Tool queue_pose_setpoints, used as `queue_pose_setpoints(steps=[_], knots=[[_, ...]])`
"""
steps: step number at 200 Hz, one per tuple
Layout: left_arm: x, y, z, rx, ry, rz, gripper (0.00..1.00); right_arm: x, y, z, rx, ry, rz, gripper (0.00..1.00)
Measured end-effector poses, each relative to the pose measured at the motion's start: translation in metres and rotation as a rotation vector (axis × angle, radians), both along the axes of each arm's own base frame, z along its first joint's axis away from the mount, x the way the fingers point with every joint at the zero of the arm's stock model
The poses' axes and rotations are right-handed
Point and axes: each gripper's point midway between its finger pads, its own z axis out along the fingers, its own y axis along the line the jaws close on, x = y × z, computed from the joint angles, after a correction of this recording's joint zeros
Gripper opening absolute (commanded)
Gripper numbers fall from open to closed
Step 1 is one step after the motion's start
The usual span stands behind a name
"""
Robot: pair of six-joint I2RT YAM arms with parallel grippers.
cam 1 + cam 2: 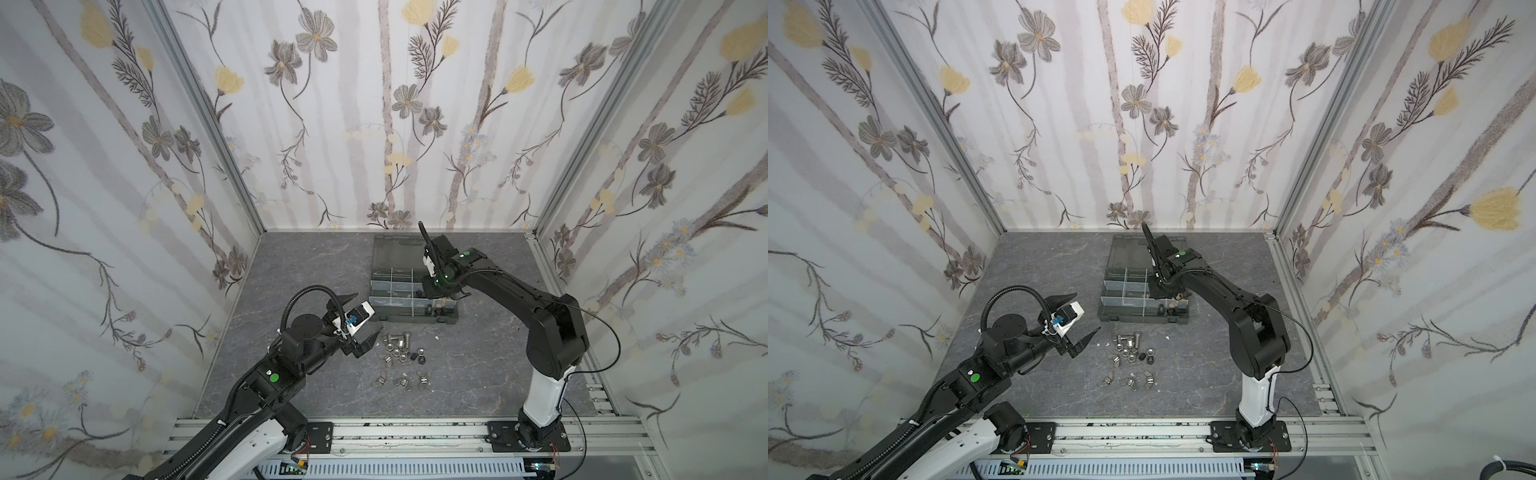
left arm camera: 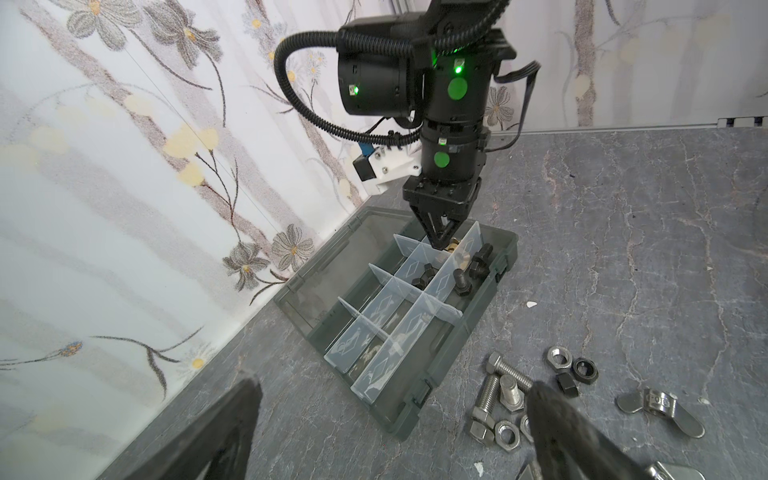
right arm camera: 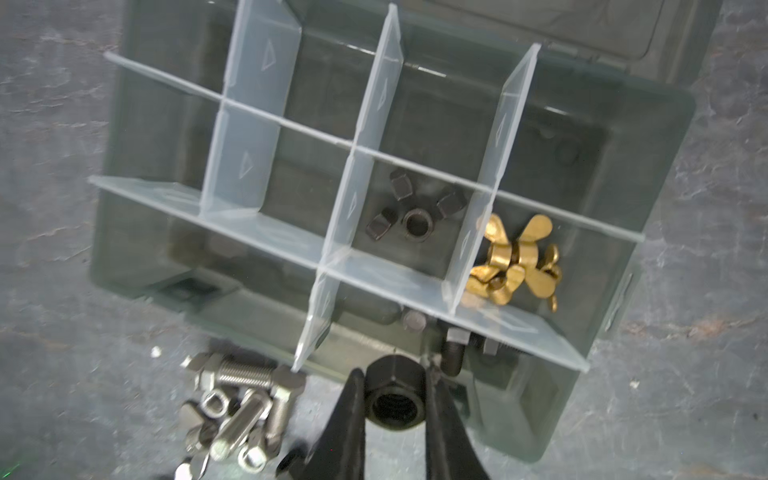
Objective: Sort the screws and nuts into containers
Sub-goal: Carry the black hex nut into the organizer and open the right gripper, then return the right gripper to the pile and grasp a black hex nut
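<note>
Pinches a black hex nut (image 3: 395,403) in the right tool (image 3: 395,372), narrow, one finger on each side, threaded hole facing the wrist camera. Hangs with it over the right end of the open organizer case (image 1: 415,321), tips pointing down at the containers (image 3: 166,137); cannot tell exactly which compartment lies beneath.

Inside the case now, between the translucent dividers (image 3: 380,91): black nuts (image 3: 415,212) in a middle compartment, brass wing nuts (image 3: 515,266) in the compartment just beside it, black screws (image 2: 478,266) in the front row by the case wall. Behind all that, the smoky lid (image 1: 399,251), folded back flat toward the rear wall.

Over on the left, holds the left tool (image 1: 369,311) wide, nothing between its fingers, above the bench (image 1: 299,270) just left of the loose pile. And the pile itself, on the bench in front of the case: silver screws (image 1: 395,338) lying against one another, silver and black hex nuts (image 1: 399,353) right beside them, silver wing nuts (image 1: 402,381) a little nearer the robot, apart from the cluster.
</note>
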Motion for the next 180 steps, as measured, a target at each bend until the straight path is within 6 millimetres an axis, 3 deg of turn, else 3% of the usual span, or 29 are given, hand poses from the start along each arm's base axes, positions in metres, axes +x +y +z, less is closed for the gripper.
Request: queue_pose_setpoints(steps=[42, 72, 145, 166, 180], knots=[[-0.002, 0.001, 0.003, -0.009, -0.01, 0.0, 1.0, 0.034, 0.005, -0.021, -0.049, -0.013, 0.028, 0.22], [-0.002, 0.002, 0.0, -0.005, -0.006, 0.0, 1.0, 0.045, 0.011, -0.031, -0.074, -0.013, 0.049, 0.23], [-0.001, 0.006, -0.005, 0.001, -0.008, 0.021, 1.0, 0.041, 0.01, -0.042, -0.106, 0.012, 0.075, 0.29], [-0.001, 0.006, -0.005, 0.0, -0.01, 0.024, 1.0, 0.038, 0.011, -0.04, -0.109, 0.013, 0.084, 0.29], [-0.001, 0.006, -0.005, 0.0, -0.01, 0.024, 1.0, 0.033, 0.009, -0.032, -0.108, 0.007, 0.094, 0.34]])
